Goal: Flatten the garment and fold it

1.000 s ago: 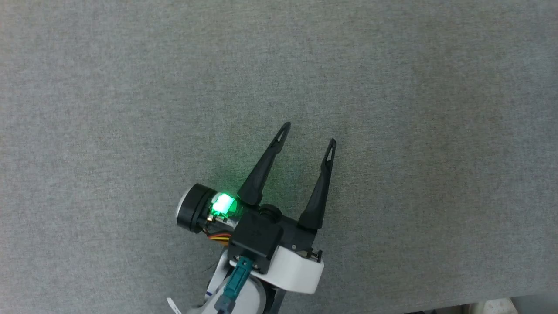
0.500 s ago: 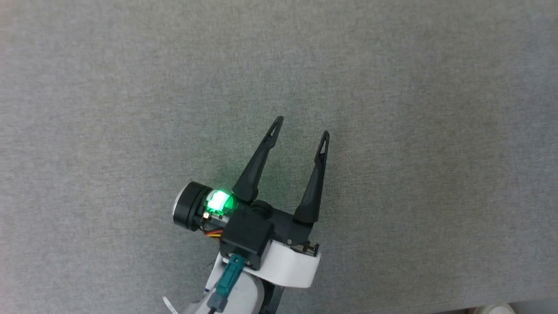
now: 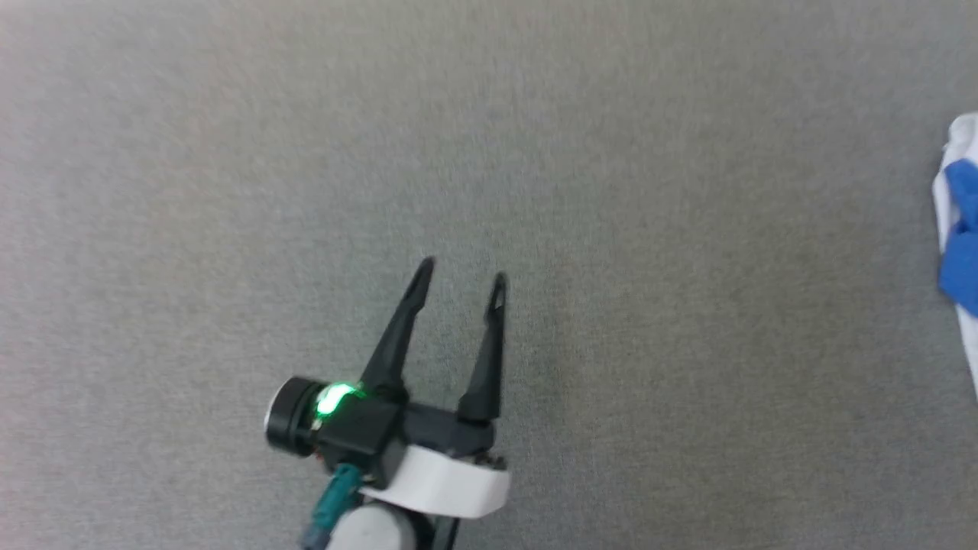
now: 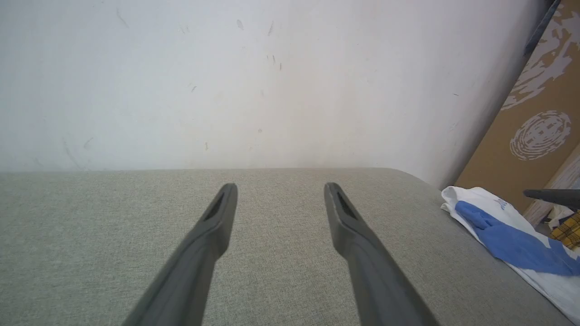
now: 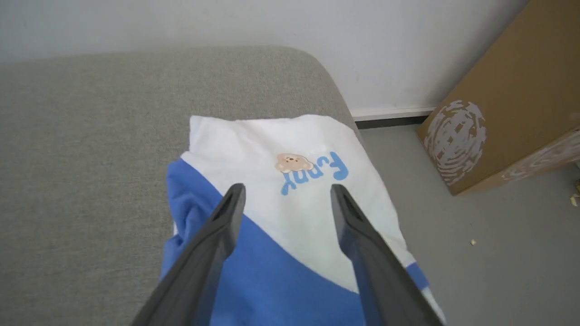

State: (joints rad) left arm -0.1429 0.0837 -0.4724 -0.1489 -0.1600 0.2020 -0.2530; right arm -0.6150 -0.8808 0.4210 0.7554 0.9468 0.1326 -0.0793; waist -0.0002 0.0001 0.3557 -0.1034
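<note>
Left jaws: spread, with nothing between the 2 dark fingers (image 3: 397, 328). I see them over the grey surface (image 3: 688, 191).
Right jaws: also spread, the 2 fingers above the garment (image 5: 294, 136). I cannot tell whether they touch the cloth.
Garment: bunched, white with blue. It lies directly under and ahead of the right jaws, and well apart to the right of the left jaws, at the surface's edge by its rounded corner.
Between left jaws and garment: a stretch of grey surface.
Around: a white wall (image 4: 272, 68) stands ahead of the left jaws, past the surface's far edge. A brown cardboard box (image 5: 498, 104) stands ahead and right of the right jaws, on the grey floor (image 5: 498, 253).
Head view: I get a sliver of garment at the right edge, and a green light (image 3: 332, 397) behind the left jaws.
Left wrist view: a slim dark bar (image 4: 550, 197) comes in from the right above the garment. Beside it is something yellow and checked (image 4: 566, 231) that I cannot identify.
Right wrist view: the garment's print (image 5: 312, 167), a small bear with blue letters, sits just ahead of the right jaws' tips.
</note>
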